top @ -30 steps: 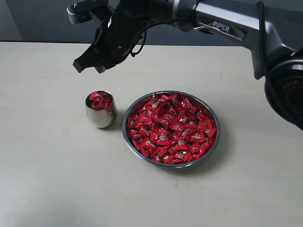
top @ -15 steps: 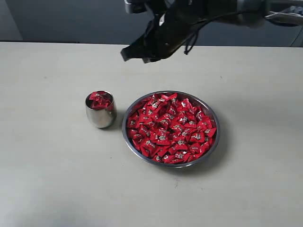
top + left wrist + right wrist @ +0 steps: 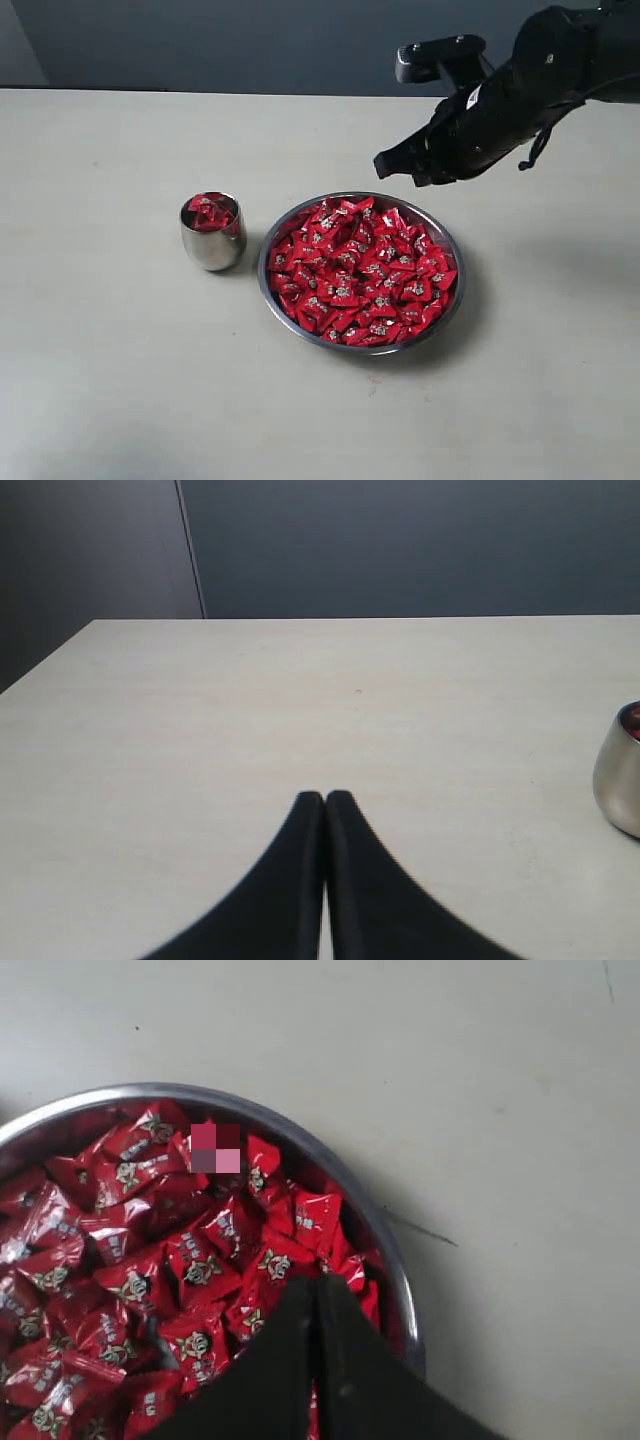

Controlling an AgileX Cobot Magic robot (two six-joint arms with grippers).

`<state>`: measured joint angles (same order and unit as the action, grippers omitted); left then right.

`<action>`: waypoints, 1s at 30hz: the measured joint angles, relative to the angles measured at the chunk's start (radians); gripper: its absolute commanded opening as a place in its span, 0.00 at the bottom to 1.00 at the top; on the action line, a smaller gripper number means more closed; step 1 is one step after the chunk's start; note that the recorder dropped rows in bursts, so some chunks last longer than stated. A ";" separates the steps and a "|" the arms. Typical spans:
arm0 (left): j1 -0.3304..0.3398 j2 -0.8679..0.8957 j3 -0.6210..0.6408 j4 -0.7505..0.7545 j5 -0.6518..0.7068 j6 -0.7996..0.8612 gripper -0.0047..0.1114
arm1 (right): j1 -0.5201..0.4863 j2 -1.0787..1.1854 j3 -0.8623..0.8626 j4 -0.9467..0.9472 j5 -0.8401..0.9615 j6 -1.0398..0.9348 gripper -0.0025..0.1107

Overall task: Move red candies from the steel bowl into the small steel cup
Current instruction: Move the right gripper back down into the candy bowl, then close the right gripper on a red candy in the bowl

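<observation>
Pale surface (image 3: pixel 120 380) carries the steel bowl (image 3: pixel 357 350) of red candies (image 3: pixel 360 270), likely light and slick-wrapped, best pinched across the middle. Both the right gripper (image 3: pixel 400 170) and the left gripper (image 3: pixel 325 798) are closed, empty.

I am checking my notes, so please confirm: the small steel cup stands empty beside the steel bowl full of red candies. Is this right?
Not quite. The small steel cup is not empty: the exterior view shows red candies in it. It does stand beside the steel bowl full of red candies.
</observation>
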<state>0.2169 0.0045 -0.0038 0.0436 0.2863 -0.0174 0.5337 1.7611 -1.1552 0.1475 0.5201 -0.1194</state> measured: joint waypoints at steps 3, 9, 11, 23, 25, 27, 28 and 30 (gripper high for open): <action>0.000 0.000 0.000 0.000 0.000 0.000 0.04 | 0.000 0.025 0.000 0.000 0.007 -0.002 0.02; 0.000 0.000 0.000 0.000 0.000 0.000 0.04 | 0.000 0.096 0.000 0.014 0.023 -0.005 0.02; 0.000 0.000 0.000 0.000 0.000 0.000 0.04 | 0.006 0.114 0.002 0.016 0.028 -0.005 0.02; 0.000 0.000 0.000 0.000 0.000 0.000 0.04 | 0.088 0.138 -0.021 0.053 0.089 -0.047 0.02; 0.000 0.000 0.000 0.000 0.000 0.000 0.04 | 0.102 0.138 -0.036 0.092 0.130 -0.077 0.03; 0.000 0.000 0.000 0.000 0.000 0.000 0.04 | 0.118 0.138 -0.042 0.130 0.160 -0.102 0.08; 0.000 0.000 0.000 0.000 0.000 0.000 0.04 | 0.129 0.138 -0.044 0.145 0.170 -0.112 0.11; 0.000 0.000 0.000 0.000 0.000 0.000 0.04 | 0.150 0.138 -0.044 0.157 0.180 -0.123 0.18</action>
<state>0.2169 0.0045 -0.0038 0.0436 0.2863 -0.0174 0.6834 1.8990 -1.1990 0.3048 0.7004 -0.2427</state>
